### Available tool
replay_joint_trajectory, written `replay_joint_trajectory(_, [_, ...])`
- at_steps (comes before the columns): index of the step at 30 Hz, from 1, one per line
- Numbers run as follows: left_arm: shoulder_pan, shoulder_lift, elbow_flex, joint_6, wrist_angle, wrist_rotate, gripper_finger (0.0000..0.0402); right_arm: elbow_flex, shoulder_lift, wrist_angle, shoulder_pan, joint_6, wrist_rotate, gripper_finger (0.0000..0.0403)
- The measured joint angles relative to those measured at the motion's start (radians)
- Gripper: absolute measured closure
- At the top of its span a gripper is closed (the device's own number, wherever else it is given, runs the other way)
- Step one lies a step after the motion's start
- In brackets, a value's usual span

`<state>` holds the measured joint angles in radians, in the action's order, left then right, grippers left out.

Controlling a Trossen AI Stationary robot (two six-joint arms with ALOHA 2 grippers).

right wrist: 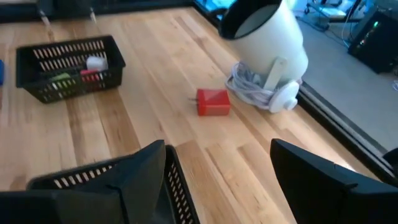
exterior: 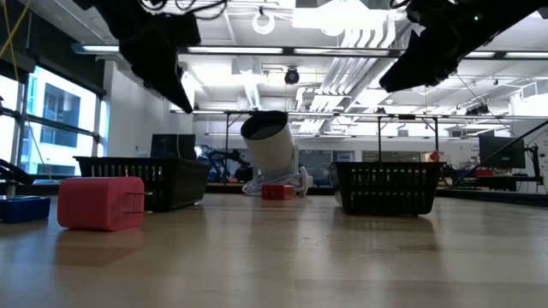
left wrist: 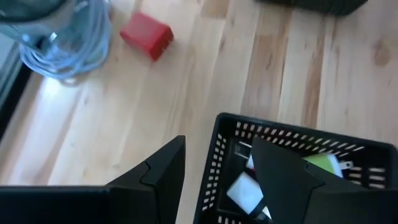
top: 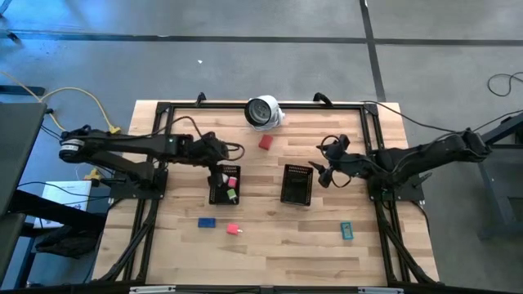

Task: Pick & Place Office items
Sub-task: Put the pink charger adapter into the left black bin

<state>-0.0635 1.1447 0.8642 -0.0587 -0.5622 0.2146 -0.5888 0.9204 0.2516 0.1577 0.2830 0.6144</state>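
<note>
Pincers both gape empty: left pincer (top: 219, 169) straddles left tray (top: 214, 194) rim, right pincer (top: 322, 173) beside right tray (top: 285, 196)

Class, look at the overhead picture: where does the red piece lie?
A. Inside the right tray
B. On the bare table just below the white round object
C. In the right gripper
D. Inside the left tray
B: the red piece lies on the bare wood just below the white round object, outside the left tray and the right tray, with no gripper touching it.
</note>
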Motion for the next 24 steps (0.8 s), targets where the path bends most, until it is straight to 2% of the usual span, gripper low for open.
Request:
replay_joint_trajectory(11, [0.000, -0.185, -0.034, 0.001, 0.025, 0.000, 0.0225, 0.000, -0.119, -0.001, 0.045, -0.040, 0.029, 0.0125])
replay_joint_trajectory(18, [0.000, -0.277, -0.157, 0.001, 0.159, -0.003, 0.0225, 0.006, -0.219, 0.061, 0.131, -0.020, 0.142, 0.0125])
replay_joint_trajectory(24, [0.000, -0.342, -0.248, 0.000, 0.289, -0.010, 0.0225, 0.152, -0.354, -0.083, 0.202, -0.026, 0.197, 0.0125])
